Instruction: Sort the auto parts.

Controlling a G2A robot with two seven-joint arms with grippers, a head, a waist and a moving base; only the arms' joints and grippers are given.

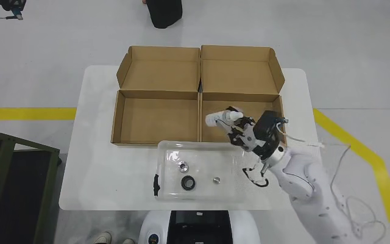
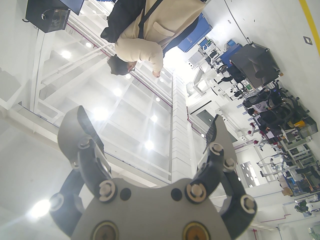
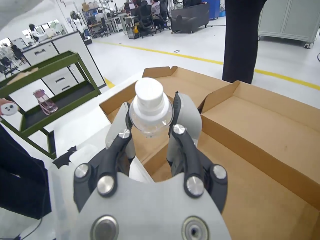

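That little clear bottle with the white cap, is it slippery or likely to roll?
Probably light: the bottle looks clear and empty. Its round, smooth body may slip in the right end effector, which pinches it below its cap. Laid in the cardboard box, it could roll.

A pink bottle (image 3: pixel 46 102) rests on a green rack (image 1: pixel 24 189) beside the white table (image 1: pixel 97 171). A yellow line (image 1: pixel 36 113) crosses the floor.
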